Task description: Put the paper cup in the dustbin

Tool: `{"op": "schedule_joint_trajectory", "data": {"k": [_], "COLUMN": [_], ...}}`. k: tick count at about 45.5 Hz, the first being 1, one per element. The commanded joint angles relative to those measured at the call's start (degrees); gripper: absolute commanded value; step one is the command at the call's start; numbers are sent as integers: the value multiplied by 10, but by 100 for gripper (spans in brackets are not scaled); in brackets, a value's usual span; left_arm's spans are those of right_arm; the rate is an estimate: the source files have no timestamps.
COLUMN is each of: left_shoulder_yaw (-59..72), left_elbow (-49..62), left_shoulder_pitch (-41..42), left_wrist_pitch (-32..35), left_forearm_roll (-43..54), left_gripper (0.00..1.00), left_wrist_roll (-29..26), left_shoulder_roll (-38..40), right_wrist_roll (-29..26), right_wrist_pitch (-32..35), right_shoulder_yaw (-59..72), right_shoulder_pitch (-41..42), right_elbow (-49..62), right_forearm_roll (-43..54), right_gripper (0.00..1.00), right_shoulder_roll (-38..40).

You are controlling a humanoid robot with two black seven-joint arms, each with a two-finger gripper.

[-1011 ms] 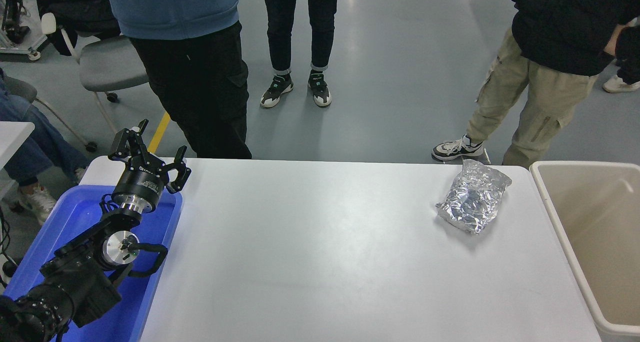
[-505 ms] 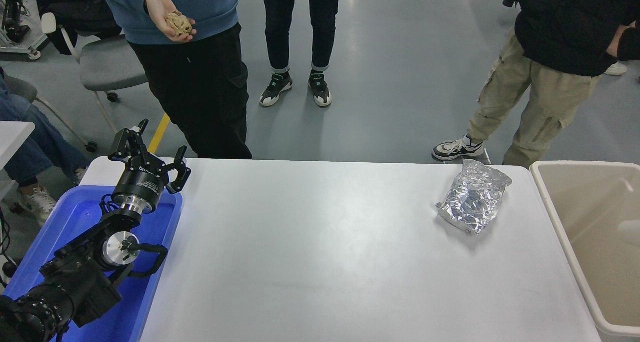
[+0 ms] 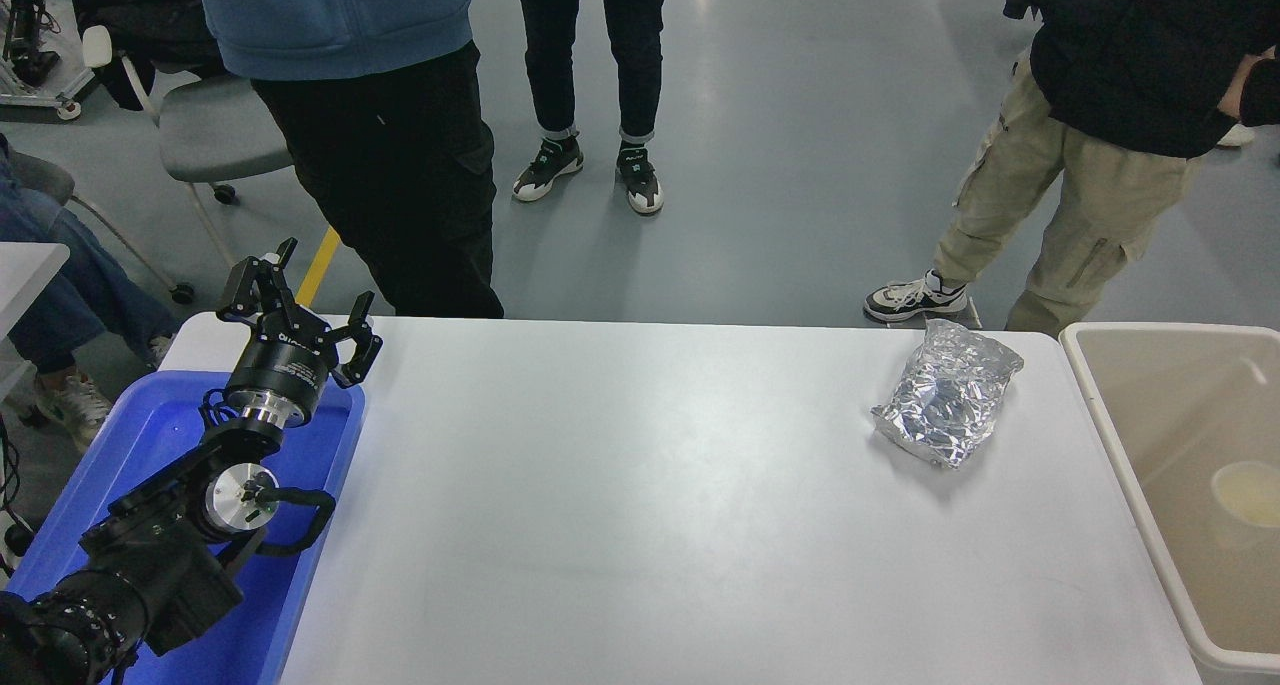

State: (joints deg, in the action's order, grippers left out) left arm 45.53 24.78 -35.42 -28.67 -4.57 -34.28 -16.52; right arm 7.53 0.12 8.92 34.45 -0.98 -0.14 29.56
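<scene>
— Well, from the head view, where was the paper cup?
— Inside the dustbin, rim up, against the tan inner wall at the table's right end.
— And the arms?
— Left gripper sat parked over the blue tray at lower left, fingers spread, grasping nothing. Right arm was out of view.
— Anything else?
— A crumpled foil bag lay near the bin, apart from it. People stood beyond the far edge.
</scene>
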Motion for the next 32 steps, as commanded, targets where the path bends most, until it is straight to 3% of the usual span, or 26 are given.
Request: {"op": "schedule_joint_trajectory", "data": {"k": [1,22,32], "left_shoulder_yaw": [0,0,0], "left_elbow": [0,0,0], "left_shoulder_pitch": [0,0,0], "left_wrist_pitch": [0,0,0], "left_forearm_roll": [0,0,0], "left_gripper": [100,100,100], "left_wrist_roll": [0,0,0], "left_shoulder_roll": [0,0,0], "right_wrist_roll": [-4,-2,0], "right_wrist_pitch": [3,10,70], "right_shoulder_yaw": [-4,-7,-129], "right_shoulder_pitch": [-3,40,52], "right_elbow": [0,6,-4], "right_forearm_roll": [3,-7,-21], "right_gripper": [99,99,99], "right_shoulder_roll": [2,17,59]}}
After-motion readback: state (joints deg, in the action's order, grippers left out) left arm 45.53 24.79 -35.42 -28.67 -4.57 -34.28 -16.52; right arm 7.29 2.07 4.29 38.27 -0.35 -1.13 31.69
